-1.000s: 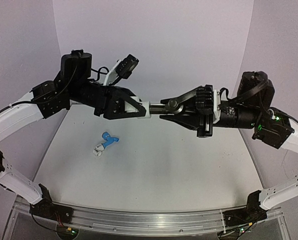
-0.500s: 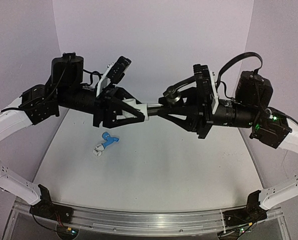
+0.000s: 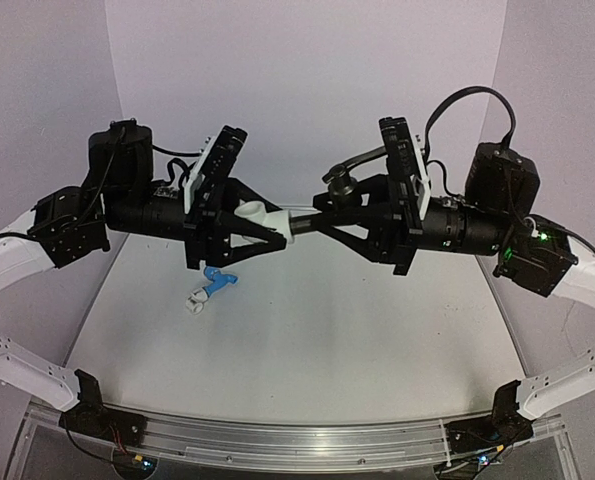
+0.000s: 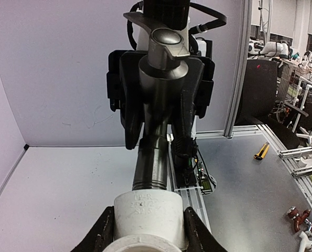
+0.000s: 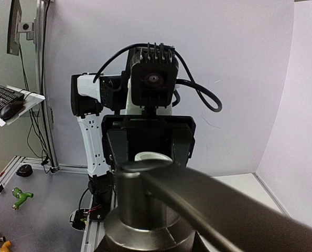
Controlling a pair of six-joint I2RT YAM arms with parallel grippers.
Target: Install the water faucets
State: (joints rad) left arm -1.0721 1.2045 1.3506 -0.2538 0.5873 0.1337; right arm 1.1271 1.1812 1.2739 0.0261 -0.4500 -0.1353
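Top external view: both arms meet in mid-air above the table [image 3: 327, 330], joining a grey metal faucet [image 3: 341, 186] to a white fitting [image 3: 258, 213].
Below and left of the white fitting, the light blue faucet [image 3: 220, 277] lies on the table, its long axis slanted, blue end away from the arms' bases. The left gripper [image 3: 277, 232] pinches the white fitting from both sides. Right of the fitting, the grey metal faucet lies level, its threaded end pointing left at the fitting's mouth, its lever handle [image 3: 355, 163] on top. The right gripper [image 3: 327, 215] clamps the faucet's body.
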